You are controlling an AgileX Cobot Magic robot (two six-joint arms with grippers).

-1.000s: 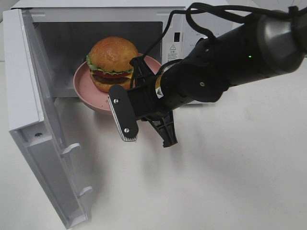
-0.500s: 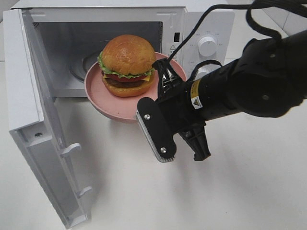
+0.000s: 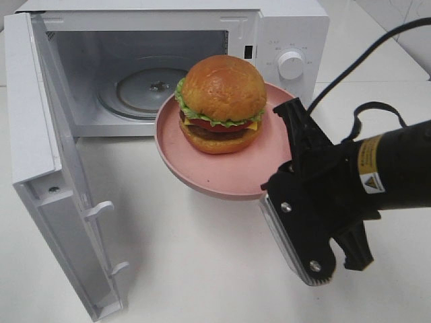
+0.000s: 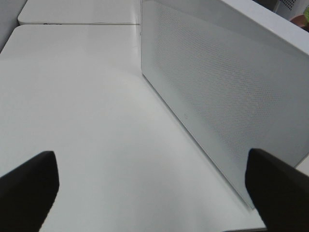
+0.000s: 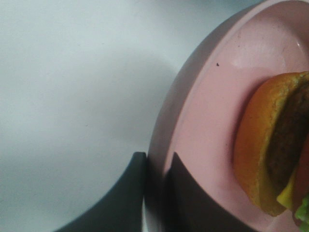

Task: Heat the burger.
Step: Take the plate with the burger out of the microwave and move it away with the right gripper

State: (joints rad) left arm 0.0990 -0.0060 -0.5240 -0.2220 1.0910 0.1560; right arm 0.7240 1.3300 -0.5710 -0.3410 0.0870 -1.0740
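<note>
The burger (image 3: 222,101) has a glossy brown bun, lettuce, tomato and cheese, and sits upright on a round pink plate (image 3: 202,182). The plate hangs in the air in front of the open microwave (image 3: 289,33), outside the cavity. My right gripper (image 3: 291,128) is shut on the plate's right rim. In the right wrist view its fingers (image 5: 155,162) pinch the rim of the plate (image 5: 203,121), with the burger (image 5: 270,145) beside them. My left gripper (image 4: 152,193) is open and empty over the table, beside the outer face of the microwave door (image 4: 217,96). It is out of the exterior view.
The microwave door (image 3: 47,168) swings wide open on the left and reaches toward the table's front. The glass turntable (image 3: 145,87) lies bare inside the cavity. The control dial (image 3: 291,64) is on the right panel. White tabletop (image 3: 188,269) lies in front.
My right arm has drawn back to the front right, carrying the plate and burger from the mouth of the microwave cavity out over the table. The turntable now shows.
</note>
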